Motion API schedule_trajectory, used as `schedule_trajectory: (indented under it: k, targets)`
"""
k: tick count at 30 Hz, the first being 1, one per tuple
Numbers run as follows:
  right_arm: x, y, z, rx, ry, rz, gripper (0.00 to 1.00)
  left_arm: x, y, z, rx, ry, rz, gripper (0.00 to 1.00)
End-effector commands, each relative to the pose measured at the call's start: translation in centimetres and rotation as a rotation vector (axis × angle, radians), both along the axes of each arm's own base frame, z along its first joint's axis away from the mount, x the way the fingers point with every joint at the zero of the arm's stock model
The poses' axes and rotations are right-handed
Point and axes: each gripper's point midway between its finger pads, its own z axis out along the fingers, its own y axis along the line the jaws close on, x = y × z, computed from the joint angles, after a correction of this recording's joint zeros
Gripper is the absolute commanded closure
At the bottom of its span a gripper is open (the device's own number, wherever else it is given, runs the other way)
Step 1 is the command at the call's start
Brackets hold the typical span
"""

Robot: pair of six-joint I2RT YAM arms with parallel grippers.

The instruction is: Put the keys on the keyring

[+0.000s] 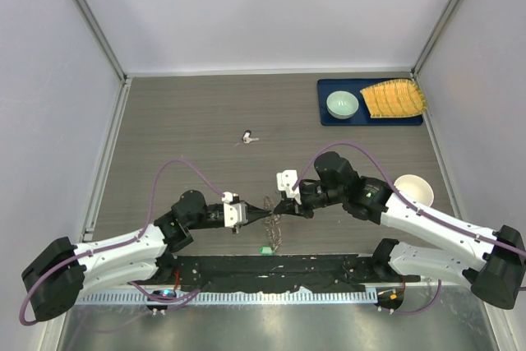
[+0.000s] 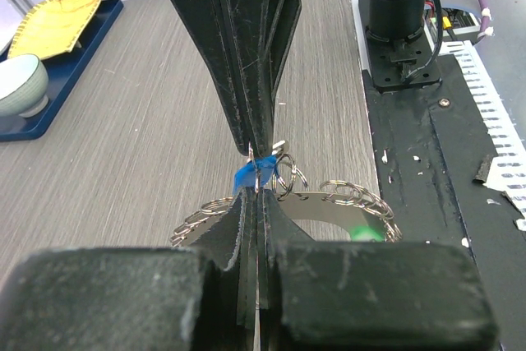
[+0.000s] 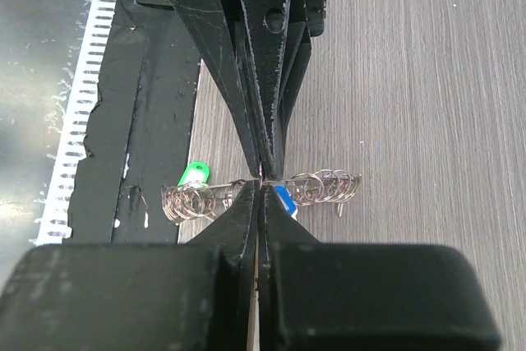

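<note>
The left gripper (image 2: 259, 195) reaches in from the left with its jaws pressed fully together, the tips at the rim of the keyring (image 3: 325, 187). The ring sits between the two arms near the table's near edge, seen nearly edge-on from the right wrist and bristling with small wire loops. The blue key (image 2: 245, 177) sits right at the pinch point, touching the fingertips. The green key (image 3: 195, 174) lies against the ring's near side; whether it is already threaded cannot be told. The right gripper (image 3: 261, 185) comes in from the right, also fully closed, tip to tip with the left. Which gripper holds the key and which the ring cannot be told.

Both pinches are on thin metal at a single spot, so a small twist from either arm could likely let the wire slip out. The blue key could then drop onto the table, or the ring swing away. The crowded fingertips could also press on each other.
</note>
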Motion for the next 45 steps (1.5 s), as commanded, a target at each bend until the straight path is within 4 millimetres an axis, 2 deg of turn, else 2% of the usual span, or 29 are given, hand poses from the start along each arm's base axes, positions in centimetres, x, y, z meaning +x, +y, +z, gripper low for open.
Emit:
schedule_trajectory:
  k: [1, 13, 27, 32, 39, 45]
  targets:
    - [0.3, 0.0, 0.7, 0.026, -0.027, -0.020, 0.99, 0.3, -0.4, 3.5, -0.104, -0.077, 0.004, 1.00]
    - [0.0, 0.2, 0.4, 0.014, -0.011, 0.001, 0.99, 0.5, -0.3, 3.6, -0.113, -0.075, 0.019, 1.00]
    - [-0.6, 0.6, -0.6, -0.031, 0.012, 0.035, 0.99, 0.8, -0.1, 5.0, -0.204, -0.049, 0.049, 1.00]
    - [-0.5, 0.7, -0.3, -0.029, 0.000, 0.027, 0.99, 1.0, -0.3, 5.0, -0.199, -0.029, 0.058, 1.00]
    - [-0.8, 0.5, -1.0, -0.078, -0.026, 0.026, 0.99, 2.1, -0.3, 4.3, -0.173, 0.071, 0.129, 1.00]
    - [-1.2, 0.4, -1.5, -0.108, -0.043, 0.022, 0.99, 3.3, 0.6, 4.9, -0.215, 0.180, 0.239, 1.00]
